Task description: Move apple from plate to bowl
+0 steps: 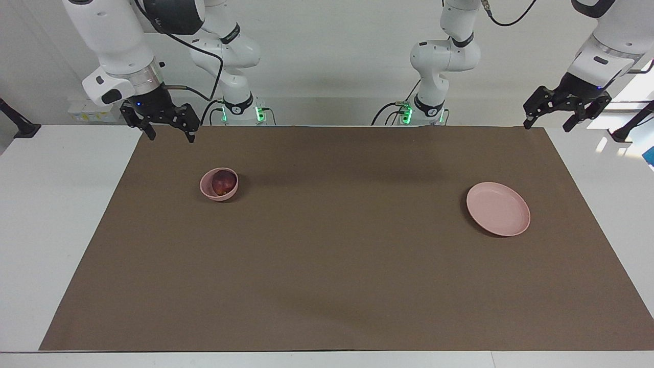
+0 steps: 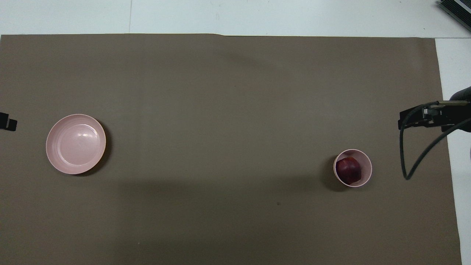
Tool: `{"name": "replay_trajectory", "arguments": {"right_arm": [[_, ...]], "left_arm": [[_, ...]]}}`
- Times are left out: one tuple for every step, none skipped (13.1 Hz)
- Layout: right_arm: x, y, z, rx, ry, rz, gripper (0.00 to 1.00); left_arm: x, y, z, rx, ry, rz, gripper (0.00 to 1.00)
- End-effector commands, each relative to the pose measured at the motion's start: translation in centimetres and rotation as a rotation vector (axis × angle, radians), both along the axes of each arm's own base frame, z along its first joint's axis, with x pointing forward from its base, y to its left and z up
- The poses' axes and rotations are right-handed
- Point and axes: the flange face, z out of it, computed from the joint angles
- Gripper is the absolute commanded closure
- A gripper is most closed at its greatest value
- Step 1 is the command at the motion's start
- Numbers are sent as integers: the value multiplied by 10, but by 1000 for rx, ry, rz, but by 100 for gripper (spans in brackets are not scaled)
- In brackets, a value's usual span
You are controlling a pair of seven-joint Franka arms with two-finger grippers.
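The dark red apple (image 1: 223, 182) (image 2: 348, 170) lies inside the small deep pink bowl (image 1: 207, 189) (image 2: 366, 165) toward the right arm's end of the mat. The flat pink plate (image 1: 498, 209) (image 2: 75, 144) sits bare toward the left arm's end. My right gripper (image 1: 170, 131) (image 2: 417, 119) hangs open and empty in the air over the mat's edge at the right arm's end, apart from the bowl. My left gripper (image 1: 547, 122) (image 2: 8, 122) hangs open and empty by the middle of the mat's edge at the left arm's end, apart from the plate.
A brown mat (image 1: 337, 266) covers most of the white table (image 1: 56, 204). A black cable (image 2: 415, 154) loops from the right arm over the mat's end beside the bowl. A dark object (image 2: 456, 9) lies at the table's corner farthest from the robots.
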Motion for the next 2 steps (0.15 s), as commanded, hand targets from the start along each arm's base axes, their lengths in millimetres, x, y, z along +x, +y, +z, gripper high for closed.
{"name": "replay_trajectory", "arguments": {"right_arm": [[8, 2, -1, 31, -2, 14, 0], [8, 1, -2, 33, 1, 13, 0]], "left_arm": [[-8, 2, 0, 11, 9, -8, 0], [-8, 2, 0, 11, 8, -8, 0]]}}
